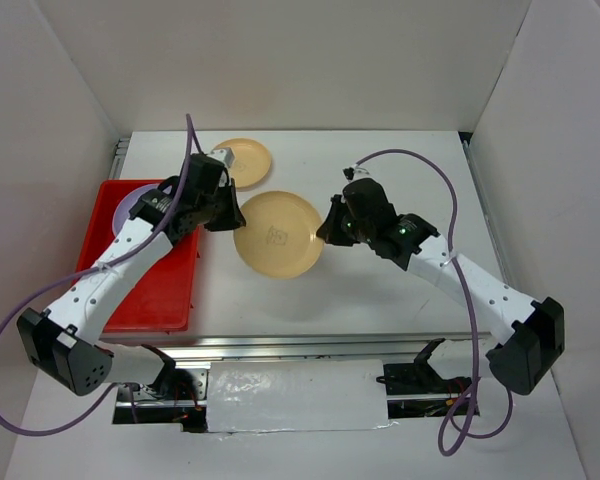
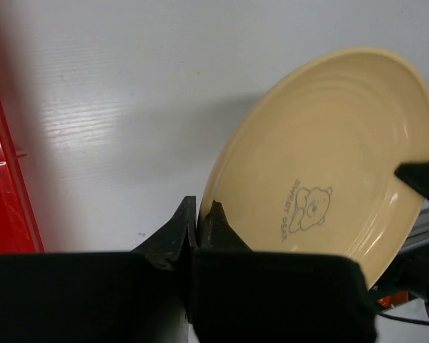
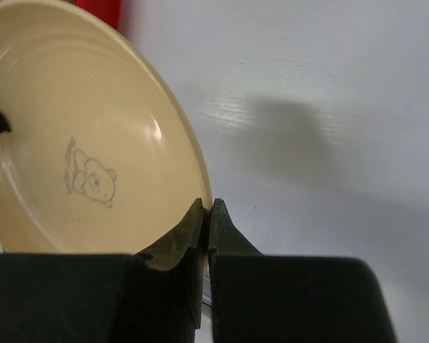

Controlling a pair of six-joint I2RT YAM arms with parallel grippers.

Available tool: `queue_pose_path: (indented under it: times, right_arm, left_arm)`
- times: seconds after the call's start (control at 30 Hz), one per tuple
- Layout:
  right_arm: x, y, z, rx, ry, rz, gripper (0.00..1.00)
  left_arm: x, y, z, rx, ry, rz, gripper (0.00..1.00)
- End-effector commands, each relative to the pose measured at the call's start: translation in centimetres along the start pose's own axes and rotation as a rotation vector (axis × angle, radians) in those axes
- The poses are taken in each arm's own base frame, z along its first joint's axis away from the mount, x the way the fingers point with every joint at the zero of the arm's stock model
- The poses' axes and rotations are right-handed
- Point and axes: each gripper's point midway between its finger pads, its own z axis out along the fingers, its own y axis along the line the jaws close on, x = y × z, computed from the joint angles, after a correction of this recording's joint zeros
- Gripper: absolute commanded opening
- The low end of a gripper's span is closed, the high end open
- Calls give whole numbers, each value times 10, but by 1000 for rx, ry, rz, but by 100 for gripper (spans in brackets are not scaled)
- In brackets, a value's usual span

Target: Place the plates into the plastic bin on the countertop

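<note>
**Both grippers on one plate**

I'm looking at the bear-print plate [image 1: 277, 235], and it hangs right between my two pairs of fingers. The left gripper [image 1: 230, 215] has its fingers pinched together on the plate's left rim; in the left wrist view the edge runs straight into the thin slit between them. The right gripper [image 1: 328, 232] is clamped on the opposite rim, fingers nearly touching with the edge caught in between. The plate is tilted, its face toward both wrist cameras, and it throws a shadow on the countertop [image 1: 380, 290] under the fingers.

The red bin [image 1: 165, 290] sits just behind the left fingers, on the side away from the held plate. A pale plate [image 1: 135, 207] lies in its far end, partly hidden by the left arm. An orange-yellow plate [image 1: 245, 158] lies flat just beyond the left fingers, apart from the held one.
</note>
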Motion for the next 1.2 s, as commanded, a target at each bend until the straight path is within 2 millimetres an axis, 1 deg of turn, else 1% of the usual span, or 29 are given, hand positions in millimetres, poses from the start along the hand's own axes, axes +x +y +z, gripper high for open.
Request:
queue_pose_path:
  times: [0.0,0.03,0.07,0.1,0.13,0.17,0.2,0.23,0.27,0.3,0.33,0.37,0.4,0.43,0.47,0.5,0.57,0.67,0.73,0.77,0.8,0.83,0.87,0.9,0.97,1.0,1.03,1.1,1.17]
  right_arm:
    - [-32,32,-14,-138,-105,30,3]
    - [-32,32,-14,-139,-106,31,16]
    - [-30,30,-11,-129,-99,31,39]
    - [-29,26,-11,-113,-101,43,71]
    - [-30,16,-10,-70,-114,52,85]
    - [-26,7,-11,-48,-112,55,87]
    - [-24,0,-11,-34,-115,61,89]
    - [-16,-15,-7,-6,-105,74,89]
    - [-16,-22,-12,-6,-118,83,89]
    - [-16,-27,-11,-4,-127,94,90]
    - [-13,-33,-11,0,-124,100,90]
    - [-6,-44,-12,9,-116,111,90]
    - [-4,-49,-11,12,-114,117,90]
    - [-3,-51,-11,7,-114,119,90]
    - [3,-60,-10,21,-108,122,90]
    - [5,-58,-10,-1,-101,120,90]
    - [12,-65,-7,3,-87,124,90]
    - [21,-67,-3,-16,-62,117,90]
    - [25,-69,-1,-11,-49,118,90]
    - [26,-70,1,-10,-44,114,90]
    - [26,-69,2,-12,-44,110,90]
    - [27,-69,1,-16,-44,112,90]
    - [27,-69,1,-19,-43,110,90]
    - [27,-68,1,-27,-47,111,90]
    - [27,-65,0,-39,-48,109,90]
    - [26,-64,-1,-42,-47,105,90]
    - [25,-62,-2,-48,-48,101,90]
    - [23,-59,-5,-53,-56,97,90]
    - [22,-59,-6,-53,-62,97,91]
  left_arm:
    - [-12,2,-11,-19,-55,-1,0]
    - [-12,2,-11,-23,-59,-7,0]
    - [-17,10,-12,-56,-81,-20,0]
    - [-20,18,-16,-87,-89,-47,0]
    - [-23,28,-18,-116,-100,-68,0]
    - [-33,51,-20,-162,-117,-127,0]
    - [-38,67,-25,-181,-141,-176,0]
    - [-50,105,-30,-244,-182,-268,0]
    - [-53,118,-31,-232,-185,-320,0]
    - [-55,138,-34,-244,-212,-380,0]
    - [-62,185,-46,-311,-260,-497,0]
    - [-62,202,-49,-323,-273,-552,0]
    - [-55,217,-45,-313,-258,-626,0]
    - [-55,245,-52,-346,-296,-706,0]
    - [-53,257,-49,-353,-302,-749,0]
    - [-46,265,-42,-343,-295,-800,0]
    - [-50,287,-41,-347,-339,-853,0]
    - [-53,305,-24,-320,-328,-914,0]
    - [-67,308,-24,-323,-334,-909,0]
    - [-61,312,-21,-353,-299,-930,0]
    - [-68,313,-25,-366,-311,-923,0]
    - [-66,320,-28,-419,-317,-930,0]
    - [-62,323,-30,-441,-311,-943,4]
    - [-59,326,-29,-458,-311,-949,24]
    - [-54,330,-28,-491,-296,-936,80]
    - [-58,327,-26,-480,-295,-918,99]
    - [-57,324,-24,-476,-275,-905,99]
    - [-61,314,-32,-459,-277,-865,99]
    - [-71,295,-53,-444,-331,-778,99]
